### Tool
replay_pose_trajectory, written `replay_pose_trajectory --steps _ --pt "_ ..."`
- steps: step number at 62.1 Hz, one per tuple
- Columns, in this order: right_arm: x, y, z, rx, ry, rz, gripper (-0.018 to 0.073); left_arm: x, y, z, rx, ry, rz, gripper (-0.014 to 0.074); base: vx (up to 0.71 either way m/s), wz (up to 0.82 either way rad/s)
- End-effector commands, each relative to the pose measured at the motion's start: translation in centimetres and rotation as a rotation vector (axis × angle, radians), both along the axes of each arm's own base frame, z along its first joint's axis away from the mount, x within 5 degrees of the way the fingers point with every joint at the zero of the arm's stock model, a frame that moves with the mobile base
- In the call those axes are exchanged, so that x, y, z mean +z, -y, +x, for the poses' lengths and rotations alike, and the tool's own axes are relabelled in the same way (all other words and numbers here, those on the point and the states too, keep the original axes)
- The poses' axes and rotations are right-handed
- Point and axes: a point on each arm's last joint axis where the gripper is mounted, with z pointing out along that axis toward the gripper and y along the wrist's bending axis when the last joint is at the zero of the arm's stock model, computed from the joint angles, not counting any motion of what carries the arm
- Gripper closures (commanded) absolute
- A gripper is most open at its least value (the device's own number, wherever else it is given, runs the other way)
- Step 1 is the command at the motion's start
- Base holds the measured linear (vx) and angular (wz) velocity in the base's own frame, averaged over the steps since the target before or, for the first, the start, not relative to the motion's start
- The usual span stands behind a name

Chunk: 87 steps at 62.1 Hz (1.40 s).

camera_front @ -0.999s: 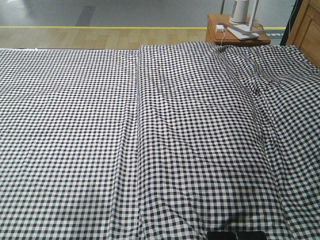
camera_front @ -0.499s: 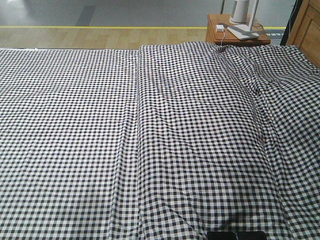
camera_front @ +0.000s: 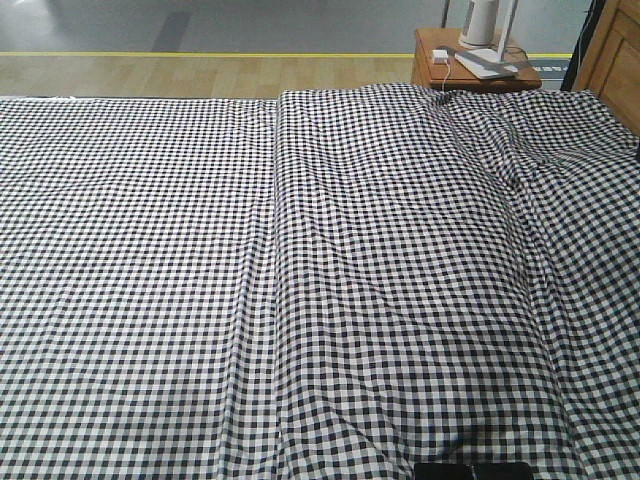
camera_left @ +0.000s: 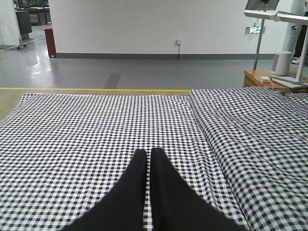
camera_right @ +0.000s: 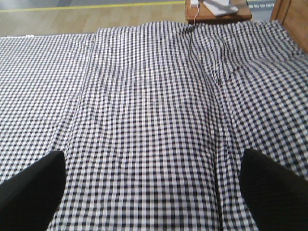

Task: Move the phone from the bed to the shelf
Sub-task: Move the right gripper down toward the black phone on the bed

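**Two grippers over the bed: left pinched, right spread**

Left gripper (camera_left: 147, 153): black fingers pressed together, nothing visible between them. It sits low over the bed (camera_front: 150, 250), with flat gingham sheet straight ahead and to both sides. A raised seam in the sheet (camera_left: 199, 125) runs just right of the fingertips. The nightstand (camera_left: 269, 79) is far ahead-right, beyond the mattress edge, with a white cylinder (camera_left: 282, 62) on top.

Right gripper (camera_right: 151, 154): jaws wide apart, fingers (camera_right: 29, 192) at the frame's two lower corners, only rumpled sheet between them. The same nightstand is far ahead, slightly right.

Phone: can't locate it from these views. A dark shape (camera_front: 472, 471) is cut off at the bottom edge of the front view. Can't tell what it is.
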Motion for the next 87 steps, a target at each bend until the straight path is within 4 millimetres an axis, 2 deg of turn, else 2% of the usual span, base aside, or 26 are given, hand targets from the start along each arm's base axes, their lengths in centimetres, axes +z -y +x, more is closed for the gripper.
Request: replay_pose_trajectory --steps 1,11,30,52,63,73,81,87 --pt "2.0 0.3 0.2 -0.023 0.036 -0.014 -0.0152 1.5 0.0 -0.1 -0.002 0.108 -0.011 0.0595 0.00 0.00" --pt "2.9 0.7 0.7 -0.051 -0.072 -0.058 -0.0148 1.5 0.0 -0.1 -0.002 0.108 -0.011 0.0595 0.00 0.00" --pt "4.5 1.3 1.0 -0.098 -0.138 -0.122 -0.0137 1.5 0.0 -0.1 -0.002 0.108 -0.011 0.0595 0.00 0.00" --pt "4.1 2.5 1.0 -0.199 -0.207 -0.191 -0.0127 1.5 0.0 -0.1 -0.002 0.108 -0.011 0.0595 0.00 0.00" --pt "3.2 5.0 1.7 -0.294 -0.282 -0.208 -0.0123 1.5 0.0 -0.1 -0.002 0.108 -0.011 0.0595 0.00 0.00" --pt "1.7 7.4 3.5 -0.295 -0.344 -0.132 -0.0113 1.5 0.0 -0.1 -0.002 0.108 -0.011 0.0595 0.00 0.00" --pt "-0.1 8.8 6.5 -0.231 -0.351 -0.071 -0.0106 1.5 0.0 -0.1 -0.002 0.108 -0.011 0.0595 0.00 0.00" --pt "-2.4 10.0 8.8 -0.180 -0.411 -0.044 -0.0101 1.5 0.0 -0.1 -0.002 0.108 -0.011 0.0595 0.00 0.00"
